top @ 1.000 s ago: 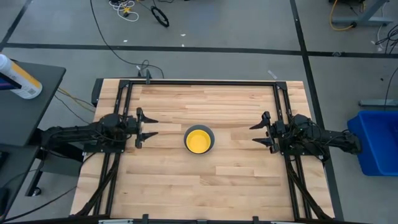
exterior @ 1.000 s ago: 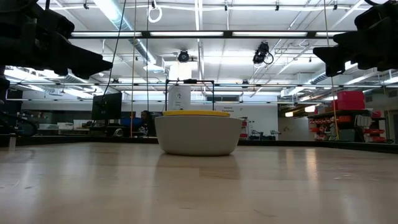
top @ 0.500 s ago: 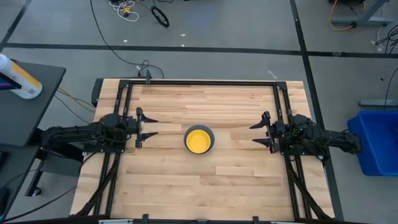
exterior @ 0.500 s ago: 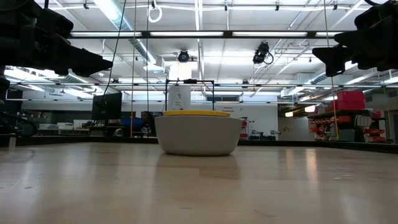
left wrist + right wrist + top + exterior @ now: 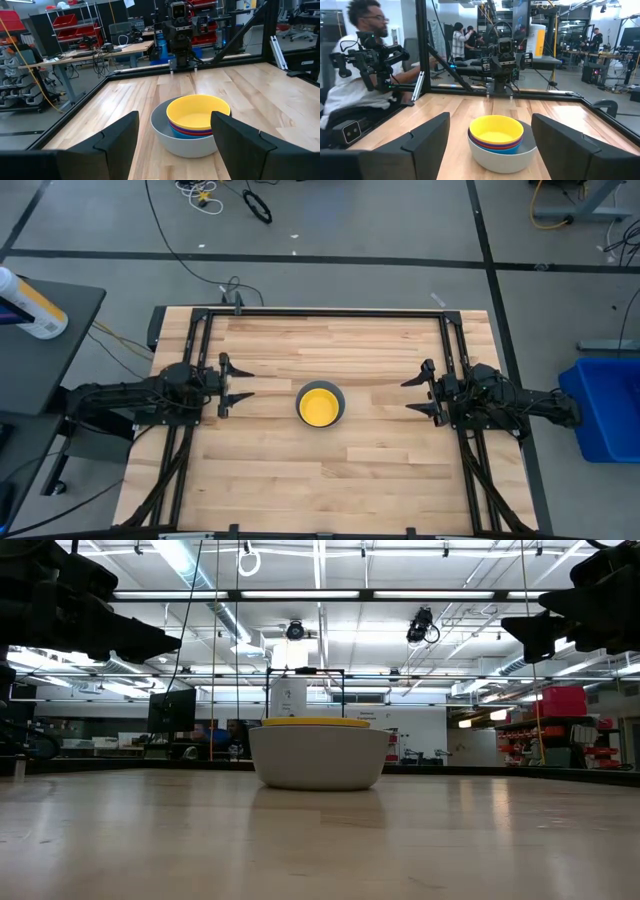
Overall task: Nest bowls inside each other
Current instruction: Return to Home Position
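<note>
The bowls stand nested in one stack point(image 5: 320, 403) at the middle of the wooden table. The grey bowl point(image 5: 180, 142) is outermost and rests on its base. Inside it sit a blue and a red bowl, showing only as rims, and the yellow bowl point(image 5: 496, 131) is on top. My left gripper point(image 5: 248, 383) hovers level at the table's left side, open and pointing at the stack, which shows between its fingers in the left wrist view point(image 5: 174, 116). My right gripper point(image 5: 406, 395) hovers level at the right side, open, also facing the stack point(image 5: 491, 116). Neither touches a bowl.
Black frame rails point(image 5: 200, 340) run along the table's left, right and far sides. A blue bin point(image 5: 605, 405) stands on the floor to the right. A bottle point(image 5: 30, 305) stands on a dark side table at the left. A seated person point(image 5: 360, 85) shows beyond the table.
</note>
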